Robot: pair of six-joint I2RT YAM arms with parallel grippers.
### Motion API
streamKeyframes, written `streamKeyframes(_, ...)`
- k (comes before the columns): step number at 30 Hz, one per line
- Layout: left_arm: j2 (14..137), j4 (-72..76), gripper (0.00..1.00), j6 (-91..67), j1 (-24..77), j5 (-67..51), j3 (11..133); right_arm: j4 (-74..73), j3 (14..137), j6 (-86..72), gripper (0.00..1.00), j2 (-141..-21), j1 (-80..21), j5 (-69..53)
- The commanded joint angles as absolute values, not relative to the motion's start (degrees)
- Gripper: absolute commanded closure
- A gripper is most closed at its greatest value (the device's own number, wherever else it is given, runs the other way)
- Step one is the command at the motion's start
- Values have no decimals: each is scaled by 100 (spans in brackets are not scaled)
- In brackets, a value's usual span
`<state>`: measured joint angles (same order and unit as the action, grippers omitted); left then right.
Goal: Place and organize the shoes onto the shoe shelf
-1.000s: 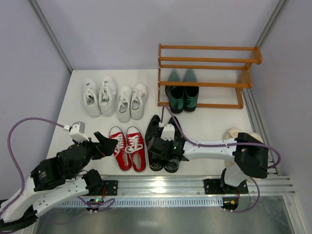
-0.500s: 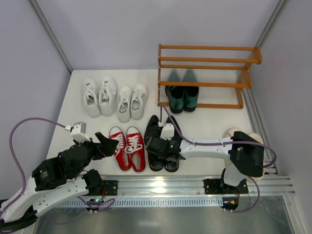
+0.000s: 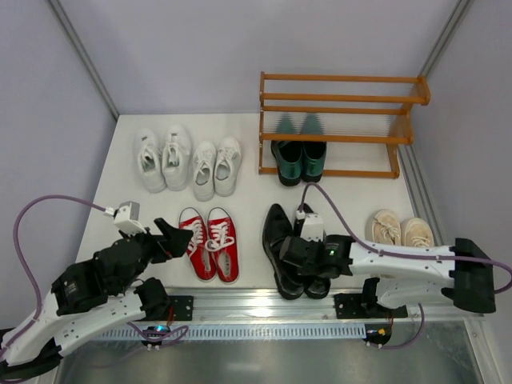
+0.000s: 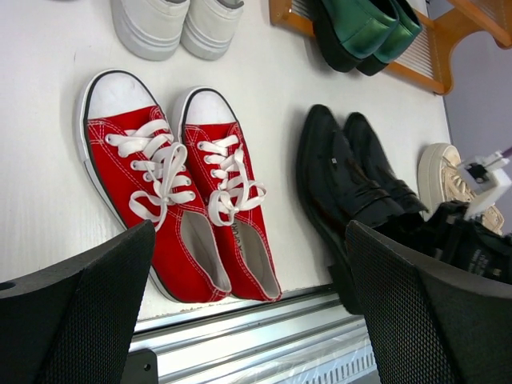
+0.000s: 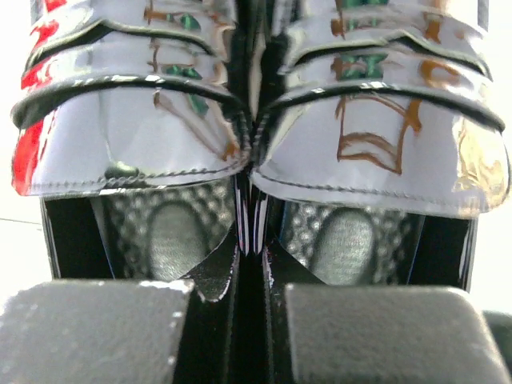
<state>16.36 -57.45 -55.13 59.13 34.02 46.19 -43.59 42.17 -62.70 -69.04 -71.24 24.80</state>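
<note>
The right gripper [image 3: 298,258] is clenched on the touching inner walls of the glossy black loafers [image 3: 278,228], which are at the counter's near edge, well short of the shoe shelf [image 3: 344,138]. I'd keep the pair level so neither shoe slips, then set it on the free slats beside the dark green loafers [image 3: 298,156]. The left gripper [image 3: 178,238] hangs released near the red sneakers [image 3: 210,244].

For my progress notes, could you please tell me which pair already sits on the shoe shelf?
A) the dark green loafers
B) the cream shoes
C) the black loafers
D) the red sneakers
A: the dark green loafers sit on the lowest tier of the shoe shelf, heels poking out, while the red sneakers and cream shoes are on the table and the black loafers are held just above it.
</note>
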Motion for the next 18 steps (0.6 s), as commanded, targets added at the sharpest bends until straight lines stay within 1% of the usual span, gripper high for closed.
streamKeyframes(1,1661,-5582,0,-5546,5924,3551,4562,-5359,4561,-6415,96,-5883,-7102,3330)
streamKeyframes(5,1688,-5528,0,-5528,5924,3516,4526,-6658,4886,-6802,96,-5310,-7102,3954)
streamKeyframes(10,1679,-5467,0,-5528,5924,3445,4483,-7680,5422,-7295,96,-5045,-6935,4639)
streamKeyframes(13,1661,-5467,0,-5528,5924,3402,4500,-8085,5738,-7059,96,-5010,-6383,4808)
streamKeyframes(14,1652,-5475,0,-5528,5924,3393,4500,-8077,5878,-6858,96,-4992,-5955,4755)
streamKeyframes(18,1600,-5484,0,-5520,5924,3358,4517,-7893,6126,-5961,96,-4773,-5022,4685)
